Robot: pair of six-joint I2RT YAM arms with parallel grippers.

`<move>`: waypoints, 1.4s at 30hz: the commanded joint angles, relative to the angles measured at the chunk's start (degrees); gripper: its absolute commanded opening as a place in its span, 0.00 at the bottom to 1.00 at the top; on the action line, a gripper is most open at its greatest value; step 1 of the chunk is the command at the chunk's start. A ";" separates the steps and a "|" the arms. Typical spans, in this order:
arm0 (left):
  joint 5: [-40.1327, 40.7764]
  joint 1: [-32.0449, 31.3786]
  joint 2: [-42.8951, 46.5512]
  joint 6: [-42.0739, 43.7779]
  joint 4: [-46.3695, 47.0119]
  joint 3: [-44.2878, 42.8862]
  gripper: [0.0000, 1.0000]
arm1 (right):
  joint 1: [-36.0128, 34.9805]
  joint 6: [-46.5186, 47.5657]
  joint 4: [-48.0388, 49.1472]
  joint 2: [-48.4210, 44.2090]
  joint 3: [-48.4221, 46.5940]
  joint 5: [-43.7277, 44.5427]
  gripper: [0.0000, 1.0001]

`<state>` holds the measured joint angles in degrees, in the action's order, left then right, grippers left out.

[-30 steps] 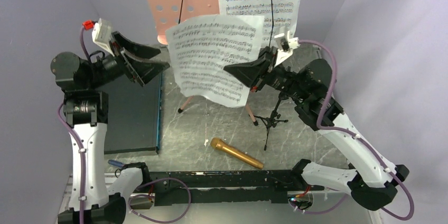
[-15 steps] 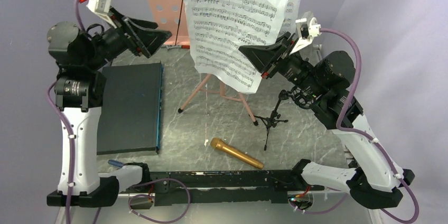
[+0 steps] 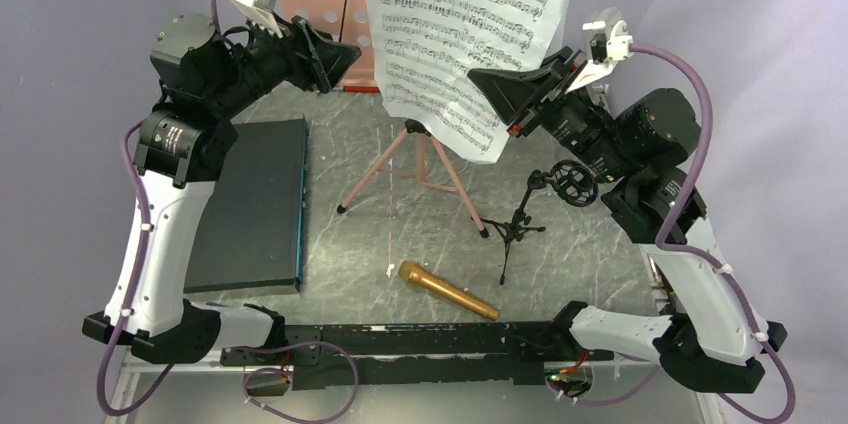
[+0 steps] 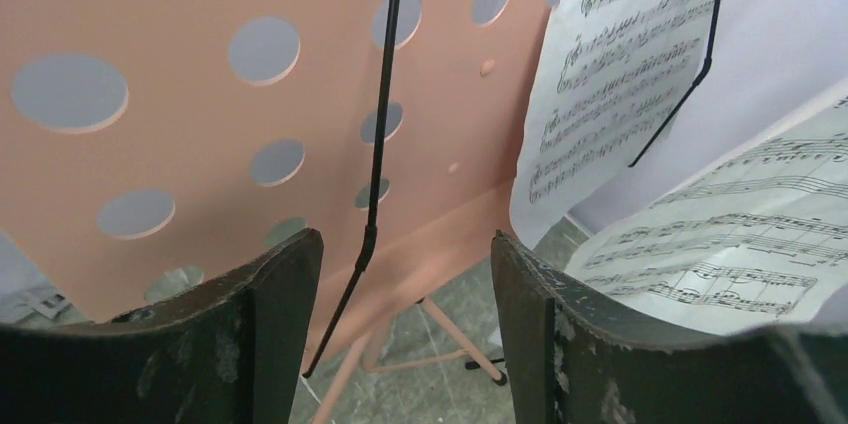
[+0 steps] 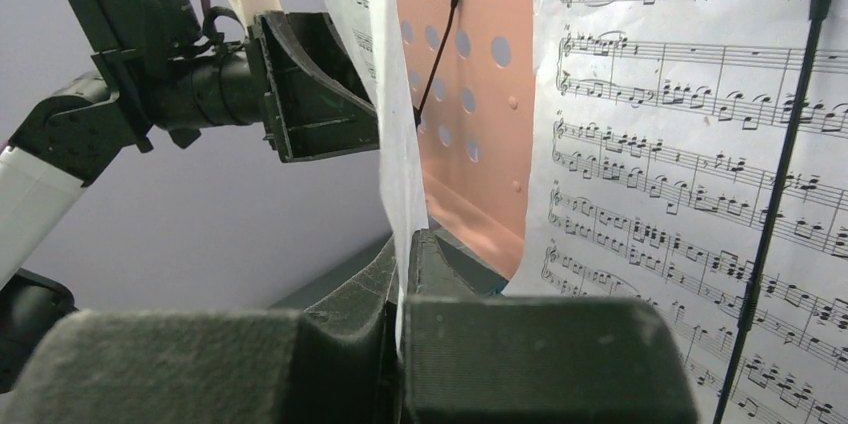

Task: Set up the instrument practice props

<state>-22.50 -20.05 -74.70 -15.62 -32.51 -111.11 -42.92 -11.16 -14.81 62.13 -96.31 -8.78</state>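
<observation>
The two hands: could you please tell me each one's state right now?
Left hand: open, holding nothing.
Right hand: closed on the loose sheet-music page.

Bright even light, soft shadows, right tool [image 5: 403, 244] blurred in close-up

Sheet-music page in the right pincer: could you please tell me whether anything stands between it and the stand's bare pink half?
Yes: a black wire retainer runs down that bare half of the pink stand, and the open left pincer straddles the wire. Nothing else visible blocks the page.
</observation>
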 commanded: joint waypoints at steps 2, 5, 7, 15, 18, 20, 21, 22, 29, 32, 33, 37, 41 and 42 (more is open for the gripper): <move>5.76 -1.96 -0.85 2.61 1.28 -4.34 0.67 | -0.24 2.20 0.29 0.58 -3.01 2.10 0.00; 5.94 -2.49 -1.49 2.78 2.27 -4.84 0.64 | -0.28 2.66 0.33 1.02 -3.52 2.59 0.00; 6.02 -2.75 -1.88 2.83 2.94 -4.90 0.62 | -0.26 3.01 0.35 1.36 -3.89 2.77 0.00; 6.95 -3.24 -2.96 3.22 5.42 -4.69 0.53 | -0.24 3.34 1.86 2.00 -5.15 2.16 0.00; 6.39 -3.23 -3.28 3.31 5.88 -4.77 0.47 | -0.26 3.34 2.53 2.36 -5.98 1.52 0.00; 6.22 -3.24 -3.19 3.17 6.70 -4.32 0.42 | -0.28 3.34 3.26 2.62 -6.31 1.40 0.00; 6.09 -3.24 -3.02 3.06 7.14 -4.03 0.41 | -0.24 3.41 3.60 2.75 -6.54 1.39 0.00; 6.06 -3.24 -2.82 3.05 7.46 -3.76 0.39 | -0.24 3.53 3.98 3.08 -6.71 1.51 0.00; 6.66 -3.24 -2.38 2.96 8.53 -2.54 0.33 | -0.25 4.98 6.04 5.44 -8.20 3.34 0.00; 7.21 -3.24 -2.63 3.25 8.12 -2.78 0.30 | -0.24 5.90 7.51 6.55 -8.59 4.24 0.00; 7.54 -3.24 -2.66 3.37 8.01 -2.75 0.29 | -0.26 6.08 7.67 6.86 -8.89 4.47 0.00; 8.51 -3.24 -1.94 3.59 8.67 -1.71 0.21 | -0.24 6.26 8.00 8.27 -10.21 4.58 0.00; 8.52 -3.24 -1.08 3.66 9.70 -0.43 0.09 | -0.24 5.98 8.89 8.71 -10.51 4.51 0.00; 8.59 -3.23 -0.99 3.77 9.75 -0.27 0.06 | -0.24 5.97 9.25 8.79 -10.41 4.67 0.00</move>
<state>-14.85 -23.07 -77.71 -12.69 -25.76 -112.05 -42.92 -5.93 -9.82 71.40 -104.18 -5.08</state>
